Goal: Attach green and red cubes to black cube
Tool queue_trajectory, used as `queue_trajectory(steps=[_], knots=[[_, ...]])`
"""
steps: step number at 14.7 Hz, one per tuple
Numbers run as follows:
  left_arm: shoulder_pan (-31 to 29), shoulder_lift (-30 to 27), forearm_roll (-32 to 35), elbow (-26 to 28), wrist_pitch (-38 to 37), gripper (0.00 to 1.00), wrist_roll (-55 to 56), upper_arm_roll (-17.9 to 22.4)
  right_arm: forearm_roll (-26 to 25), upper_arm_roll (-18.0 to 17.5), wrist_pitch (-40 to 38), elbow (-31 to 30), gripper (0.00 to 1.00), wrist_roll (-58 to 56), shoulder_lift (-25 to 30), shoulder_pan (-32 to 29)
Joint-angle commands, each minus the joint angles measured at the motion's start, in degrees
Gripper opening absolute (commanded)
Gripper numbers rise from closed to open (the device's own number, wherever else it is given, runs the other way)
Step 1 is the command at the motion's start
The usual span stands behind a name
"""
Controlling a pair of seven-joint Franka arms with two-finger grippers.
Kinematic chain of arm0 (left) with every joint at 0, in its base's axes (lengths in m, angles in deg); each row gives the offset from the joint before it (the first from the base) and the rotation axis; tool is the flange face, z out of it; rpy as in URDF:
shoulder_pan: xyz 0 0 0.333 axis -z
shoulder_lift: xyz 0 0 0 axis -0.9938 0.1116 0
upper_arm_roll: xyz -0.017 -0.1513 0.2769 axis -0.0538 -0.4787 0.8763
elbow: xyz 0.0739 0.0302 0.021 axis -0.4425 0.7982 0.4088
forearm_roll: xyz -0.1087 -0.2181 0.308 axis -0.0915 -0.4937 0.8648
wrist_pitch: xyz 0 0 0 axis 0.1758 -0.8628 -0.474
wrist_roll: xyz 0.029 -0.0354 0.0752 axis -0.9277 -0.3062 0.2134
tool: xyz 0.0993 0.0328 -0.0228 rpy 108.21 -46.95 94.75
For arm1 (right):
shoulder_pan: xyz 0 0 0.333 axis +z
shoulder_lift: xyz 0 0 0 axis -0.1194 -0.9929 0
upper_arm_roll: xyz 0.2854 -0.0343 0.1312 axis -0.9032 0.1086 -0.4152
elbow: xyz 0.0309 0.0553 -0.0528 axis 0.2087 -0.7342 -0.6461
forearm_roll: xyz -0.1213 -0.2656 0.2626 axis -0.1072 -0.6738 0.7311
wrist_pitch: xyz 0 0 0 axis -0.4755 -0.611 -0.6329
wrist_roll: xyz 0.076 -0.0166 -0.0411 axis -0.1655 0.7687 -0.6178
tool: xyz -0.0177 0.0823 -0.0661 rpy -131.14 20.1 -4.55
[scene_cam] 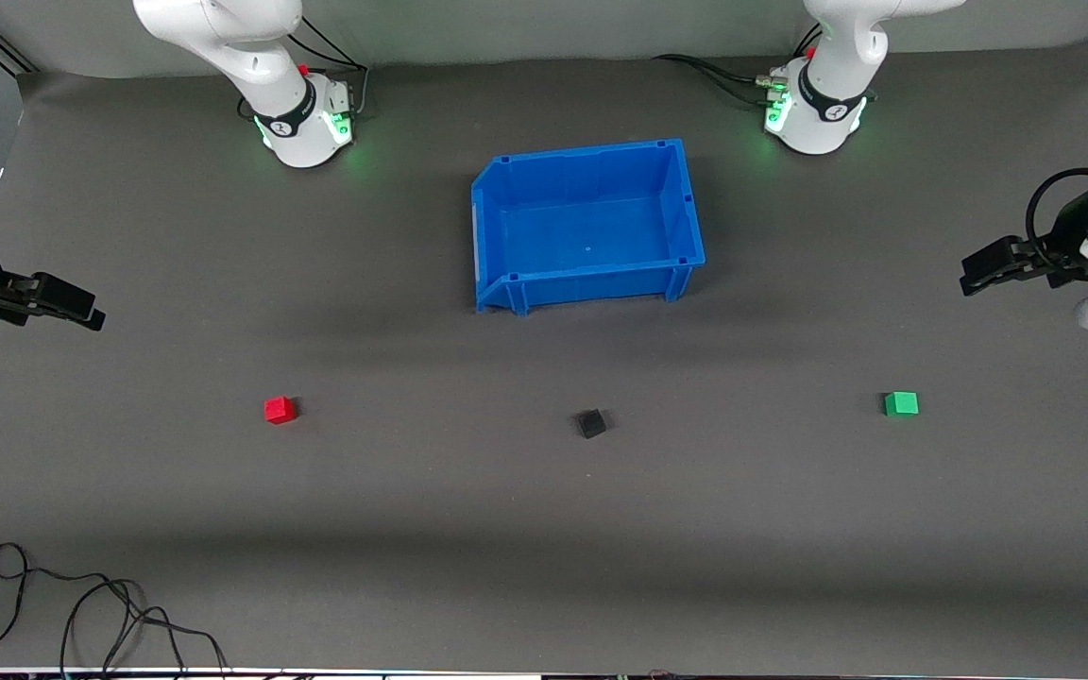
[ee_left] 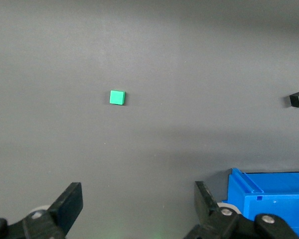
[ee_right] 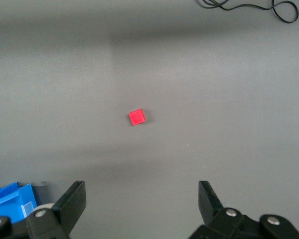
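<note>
Nothing attached yet; three cubes sit in a row on the tabletop, well apart. Black cube is mid-row, at 6 o'clock from the blue bin. Green cube lies at its 3 o'clock, red cube at its 9. Left tool hovers over the left arm's end, spread wide and empty, green cube its nearest (each arm has its own cube). Right tool hovers over the right arm's end, also spread and empty, nearest red.
</note>
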Motion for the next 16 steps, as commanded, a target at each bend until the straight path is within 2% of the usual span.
queue_trajectory(steps=[1, 7, 10, 11, 13, 16], knots=[[0.1, 0.3, -2.4, -0.3, 0.3, 1.0, 1.1, 0.3, 0.9, 0.7, 0.3, -1.5, 1.0, -1.2, 1.5, 0.7], [-0.3, 0.9, -2.1, -0.1, -0.4, 1.0, 0.1, 0.5, 0.9, 0.7, 0.4, -0.8, 1.0, -0.3, 1.4, 0.6], [-1.6, 4.3, -1.4, 0.1, 0.6, 1.0, 0.9, 1.0, 1.0, 0.8, 0.4, -0.6, 1.0, 2.7, 1.2, 0.4], [-2.4, 5.4, -1.4, 0.2, 1.8, 1.0, 1.0, 1.0, 1.1, 0.9, 0.4, -0.3, 1.0, 7.1, 1.1, 0.2], [-3.8, 7.2, -2.1, 2.2, 5.9, 0.93, 0.9, 1.0, 2.0, 0.8, 0.5, 1.0, 1.0, 22.5, 0.3, 0.4], [-4.0, 7.9, -1.9, 10.4, 16.7, 0.99, 0.1, 1.0, 5.9, 0.8, 1.1, 2.1, 1.0, 41.9, -0.8, 0.0]])
